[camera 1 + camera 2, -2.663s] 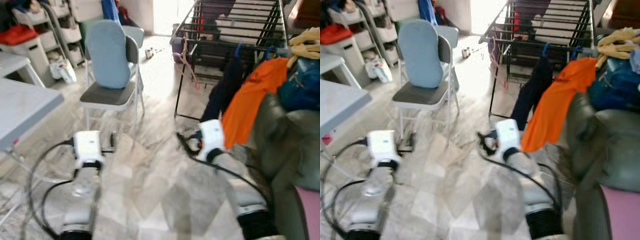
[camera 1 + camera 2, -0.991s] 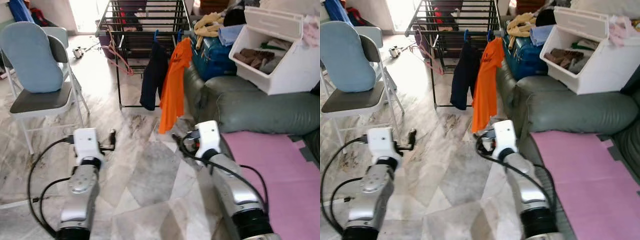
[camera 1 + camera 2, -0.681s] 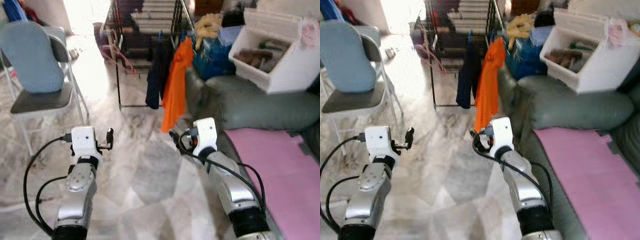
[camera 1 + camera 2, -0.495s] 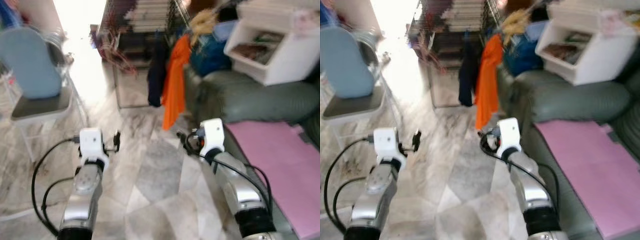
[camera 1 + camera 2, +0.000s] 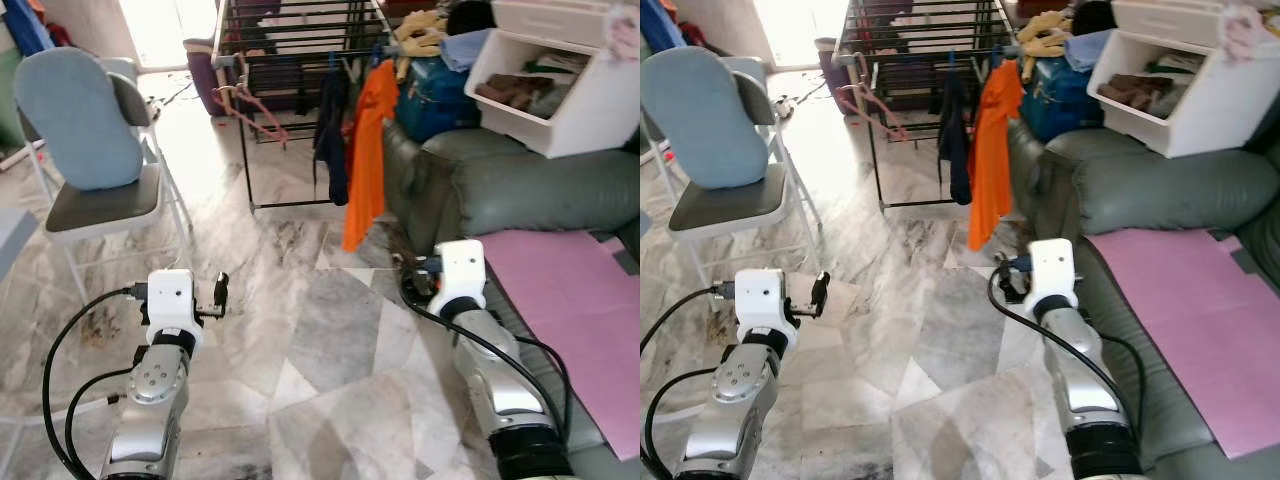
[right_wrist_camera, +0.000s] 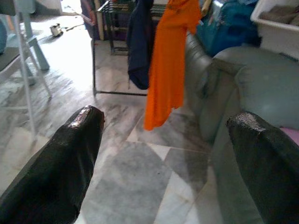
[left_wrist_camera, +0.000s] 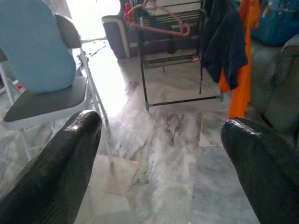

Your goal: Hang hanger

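A pink hanger (image 5: 262, 106) hangs from the near left corner of the black drying rack (image 5: 300, 22); it also appears in the left wrist view as the pink hanger (image 7: 163, 24). A navy garment (image 5: 330, 135) and an orange shirt (image 5: 365, 150) hang from the rack's front rail. My left gripper (image 7: 161, 154) is held low over the marble floor, well short of the rack, open and holding nothing. My right gripper (image 6: 163, 154) hovers beside the sofa, open and holding nothing, facing the orange shirt (image 6: 170, 60).
A folding chair with a blue cushion (image 5: 85, 125) stands to the left. A grey-green sofa (image 5: 500, 180) with a pink mat (image 5: 575, 295) lies to the right, bearing a white bin (image 5: 560, 95) and a blue bag (image 5: 435, 95). Marble floor stretches to the rack.
The head view has shifted and sharpened, so the camera moved. Both arms stay stretched forward with their grippers open and holding nothing.
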Robot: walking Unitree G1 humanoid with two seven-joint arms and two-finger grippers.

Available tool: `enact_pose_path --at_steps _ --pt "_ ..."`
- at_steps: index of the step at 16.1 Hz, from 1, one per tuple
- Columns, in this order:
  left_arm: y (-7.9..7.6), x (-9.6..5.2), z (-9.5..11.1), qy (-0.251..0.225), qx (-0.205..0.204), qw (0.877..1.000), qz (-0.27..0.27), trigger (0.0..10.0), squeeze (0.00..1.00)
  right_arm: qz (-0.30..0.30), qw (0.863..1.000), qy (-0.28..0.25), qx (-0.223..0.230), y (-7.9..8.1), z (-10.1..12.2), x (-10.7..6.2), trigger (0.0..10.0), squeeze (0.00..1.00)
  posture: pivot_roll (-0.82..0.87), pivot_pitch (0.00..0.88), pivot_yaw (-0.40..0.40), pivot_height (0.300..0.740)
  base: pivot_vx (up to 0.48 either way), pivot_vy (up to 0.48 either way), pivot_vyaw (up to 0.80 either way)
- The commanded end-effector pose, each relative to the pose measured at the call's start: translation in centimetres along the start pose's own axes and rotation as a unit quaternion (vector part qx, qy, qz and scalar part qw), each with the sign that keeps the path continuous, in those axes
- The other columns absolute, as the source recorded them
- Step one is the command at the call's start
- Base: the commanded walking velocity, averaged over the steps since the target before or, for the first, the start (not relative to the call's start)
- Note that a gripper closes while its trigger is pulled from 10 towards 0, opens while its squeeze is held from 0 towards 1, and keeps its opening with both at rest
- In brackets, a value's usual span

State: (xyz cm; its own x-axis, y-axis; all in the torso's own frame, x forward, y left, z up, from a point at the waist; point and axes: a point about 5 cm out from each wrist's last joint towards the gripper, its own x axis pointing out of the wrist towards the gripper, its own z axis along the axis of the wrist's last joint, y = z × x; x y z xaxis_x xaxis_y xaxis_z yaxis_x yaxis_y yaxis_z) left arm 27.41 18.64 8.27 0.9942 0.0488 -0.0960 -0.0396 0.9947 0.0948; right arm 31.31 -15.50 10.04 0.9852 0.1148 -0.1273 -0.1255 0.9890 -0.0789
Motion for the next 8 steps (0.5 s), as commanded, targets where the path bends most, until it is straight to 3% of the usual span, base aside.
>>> enact_pose_path --at_steps 1,5,8 --pt "-0.05 0.02 0.67 -0.015 0.003 1.0 0.0 10.0 0.0 0.001 1.0 -0.017 -0.003 0.41 0.76 0.21 10.0 0.0 -0.04 0.0 0.037 0.74 0.0 0.0 0.0" --pt "-0.44 0.33 0.95 -0.015 0.002 1.0 -0.006 10.0 0.0 0.003 1.0 -0.021 0.0 0.95 0.89 0.39 10.0 0.0 -0.04 0.0 0.039 0.74 -0.295 0.0 0.5" --pt "-0.07 0.4 0.96 -0.014 0.005 1.0 -0.002 10.0 0.0 0.0 1.0 -0.022 0.001 0.79 0.86 0.26 10.0 0.0 -0.04 0.0 0.043 0.74 -0.345 0.0 0.0"
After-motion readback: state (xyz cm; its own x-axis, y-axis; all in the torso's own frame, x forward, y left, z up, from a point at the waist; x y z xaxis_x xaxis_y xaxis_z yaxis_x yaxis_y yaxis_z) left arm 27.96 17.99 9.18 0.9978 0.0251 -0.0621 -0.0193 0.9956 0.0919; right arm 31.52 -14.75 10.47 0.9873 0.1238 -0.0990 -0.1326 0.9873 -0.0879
